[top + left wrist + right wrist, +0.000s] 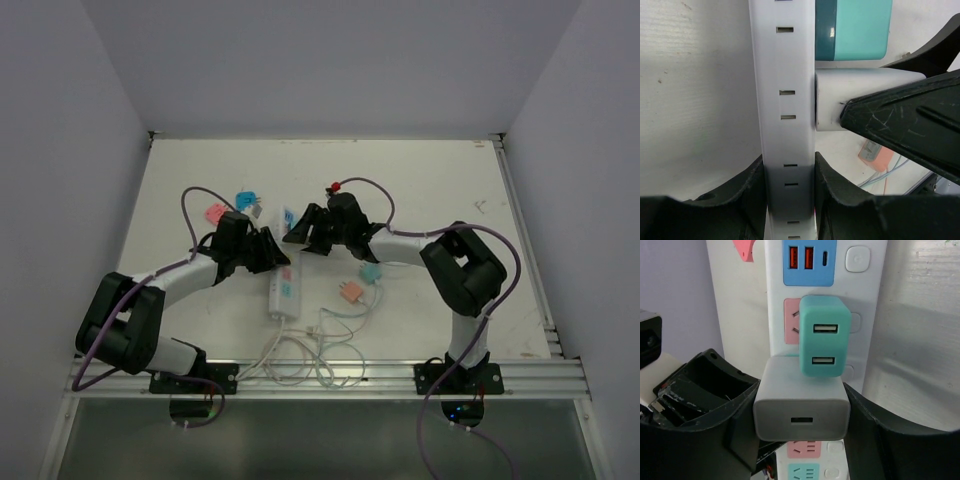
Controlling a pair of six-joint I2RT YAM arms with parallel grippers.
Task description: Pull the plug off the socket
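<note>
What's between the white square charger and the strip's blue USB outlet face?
A teal square two-port adapter, plugged over the pink outlet face; shows in right wrist view.

My right gripper (801, 412) is matte black, scuffed with pale scratches. The white square plastic plug (801, 405) between its fingers has a dark slot-shaped port in its face. Just above it is a glossy mint-teal square plastic adapter (822, 342). Behind both, the long white rectangular plastic socket strip (867, 295) shows blue, pink and teal faces, and the blue one has two orange-red ports. My left gripper (788, 200) is black too.
</note>
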